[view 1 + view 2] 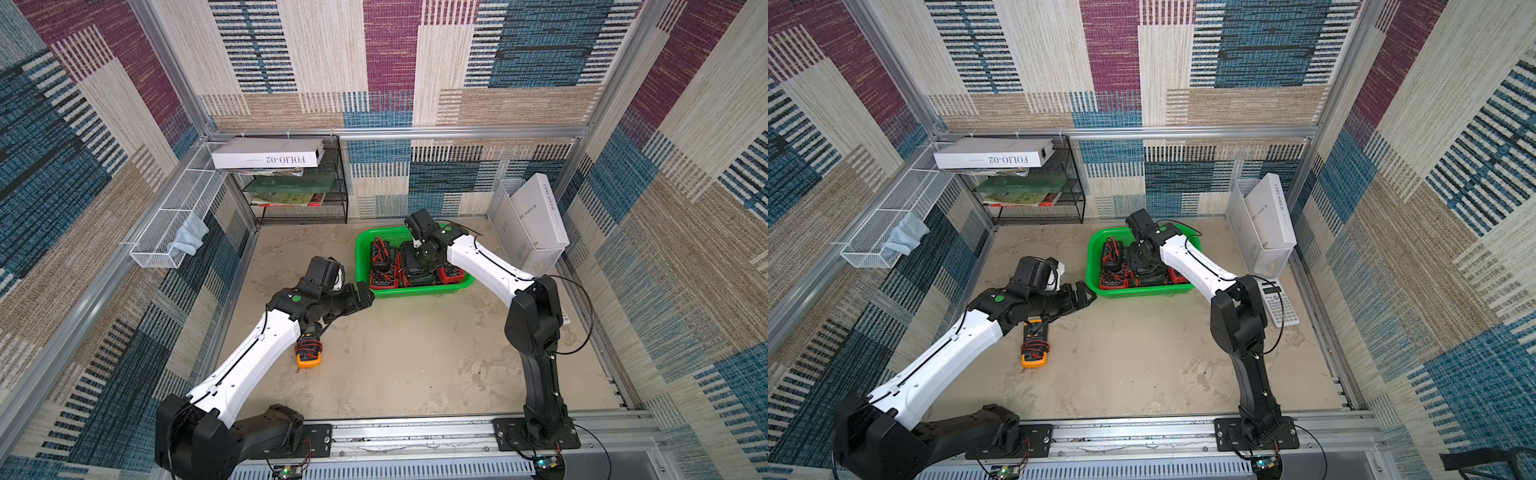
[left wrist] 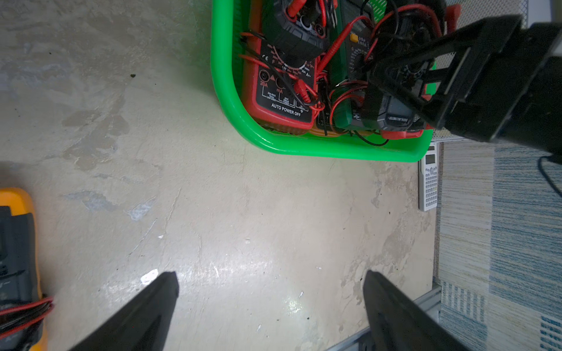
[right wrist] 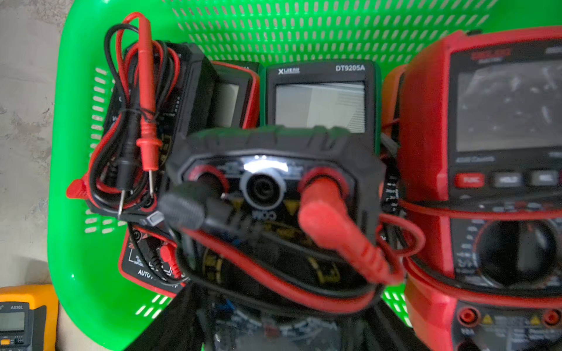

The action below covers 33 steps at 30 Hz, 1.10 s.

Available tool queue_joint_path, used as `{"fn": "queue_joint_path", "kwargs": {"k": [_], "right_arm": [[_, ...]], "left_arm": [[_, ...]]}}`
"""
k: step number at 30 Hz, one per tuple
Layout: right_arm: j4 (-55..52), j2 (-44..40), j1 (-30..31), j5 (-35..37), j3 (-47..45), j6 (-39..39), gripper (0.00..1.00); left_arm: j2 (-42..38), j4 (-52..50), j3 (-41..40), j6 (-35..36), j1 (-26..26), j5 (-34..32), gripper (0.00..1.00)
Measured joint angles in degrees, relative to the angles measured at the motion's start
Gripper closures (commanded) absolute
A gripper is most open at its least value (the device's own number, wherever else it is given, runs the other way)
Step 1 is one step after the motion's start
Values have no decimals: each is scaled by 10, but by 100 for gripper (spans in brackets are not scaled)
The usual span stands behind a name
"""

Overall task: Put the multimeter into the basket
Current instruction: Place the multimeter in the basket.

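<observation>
Nearest, an orange-cased multimeter (image 1: 308, 353) wound with red and black leads lies on the beige tabletop (image 1: 415, 353), under the left arm. Just beyond, the left gripper (image 2: 270, 273) hovers empty, jaws wide apart, likely ready for it. Farthest, the right gripper (image 1: 417, 262) is clamped on a black multimeter (image 3: 267, 194), held within the bright green perforated plastic basket (image 1: 419, 293) above other meters, apparently for release.

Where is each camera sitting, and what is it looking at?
Top views: high over the bases, looking down at left arm, right arm, basket and orange multimeter.
Left wrist: on the left arm, facing the table past its open jaws.
Right wrist: above the basket, facing the black multimeter its jaws hold.
Shared: every view shows the basket and orange multimeter.
</observation>
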Motion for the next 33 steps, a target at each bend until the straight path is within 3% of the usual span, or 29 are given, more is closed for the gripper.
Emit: {"fn": "queue_joint_path", "kwargs": {"k": [17,33], "right_arm": [[-13,64,-9,-25,71,7,3],[-9,-3,1,-33,37,12,1]], "left_arm": [[-21,-31,2,14,26,-5,0],[-71,-84,-25,7,40,-95,0]]}}
